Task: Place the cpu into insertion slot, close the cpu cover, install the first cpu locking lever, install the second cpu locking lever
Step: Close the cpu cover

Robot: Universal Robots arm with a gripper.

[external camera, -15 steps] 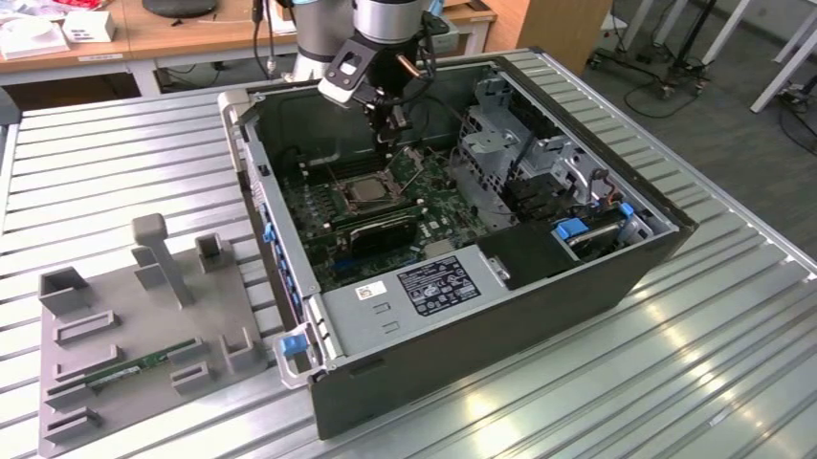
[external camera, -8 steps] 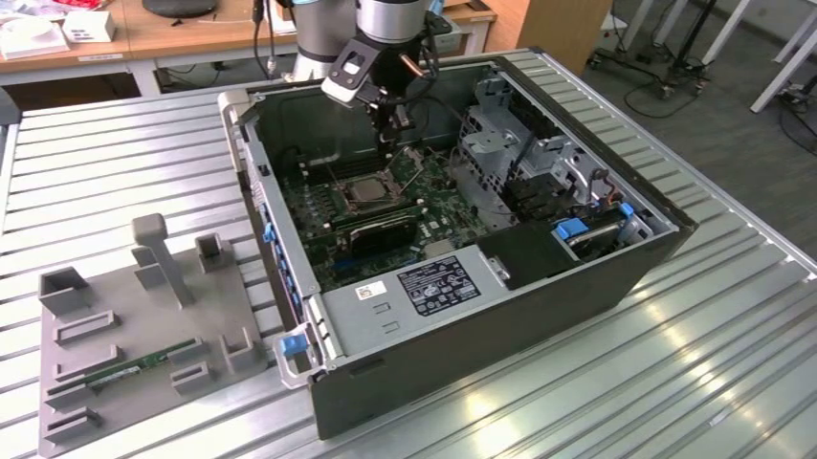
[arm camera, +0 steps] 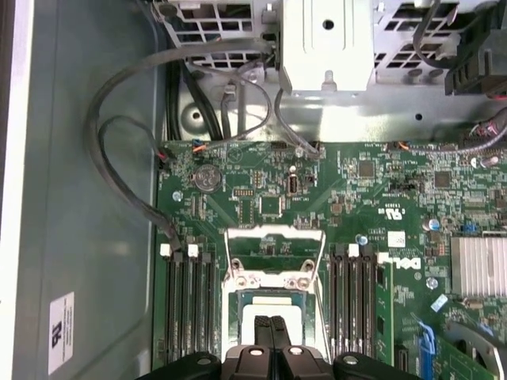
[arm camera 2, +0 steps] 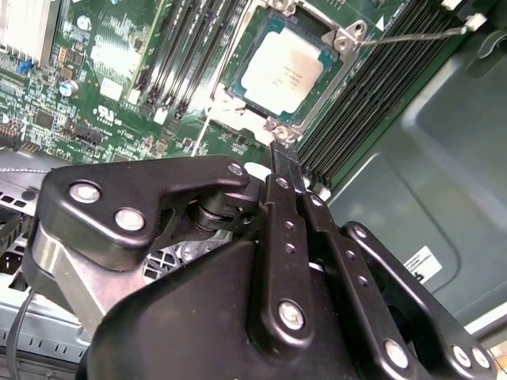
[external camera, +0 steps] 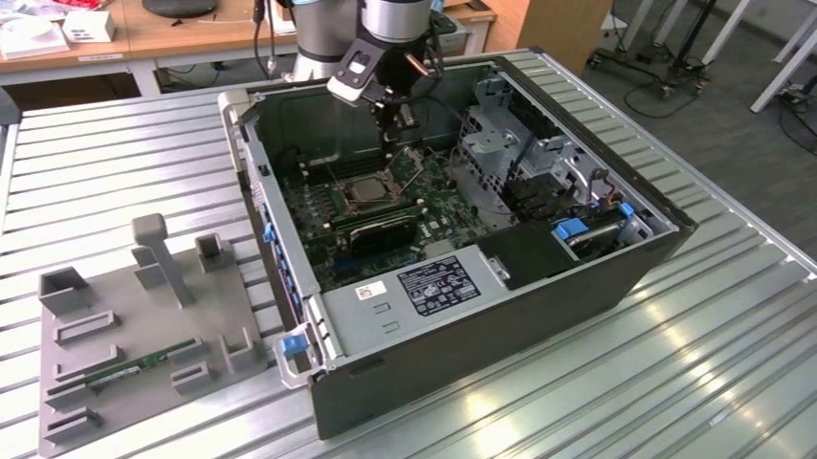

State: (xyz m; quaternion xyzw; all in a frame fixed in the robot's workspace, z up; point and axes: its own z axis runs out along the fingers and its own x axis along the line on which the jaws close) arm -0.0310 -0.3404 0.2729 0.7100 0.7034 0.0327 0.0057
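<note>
The cpu [arm camera 2: 289, 71] lies flat in its socket on the green motherboard [arm camera: 348, 206], silvery top up; its near edge also shows in the first wrist view [arm camera: 273, 299]. The cpu cover [arm camera: 274, 234], a thin silver frame, stands swung back from the socket on its hinge, on the far side from the chip. In the exterior view my gripper [external camera: 398, 120] hangs inside the open computer case [external camera: 537, 287], a little above the socket [external camera: 371, 196]. Its black fingers [arm camera 2: 279, 170] are pressed together with nothing between them, their tips over the hinge edge of the socket [arm camera: 272, 323].
Memory slots [arm camera: 188, 305] flank the socket on both sides. Grey cables [arm camera: 119, 134] loop along the case floor, and a drive cage [external camera: 492, 143] and power supply [external camera: 428, 282] crowd the case. A grey fixture plate [external camera: 77, 392] with a memory stick [external camera: 128, 368] lies at the exterior view's left.
</note>
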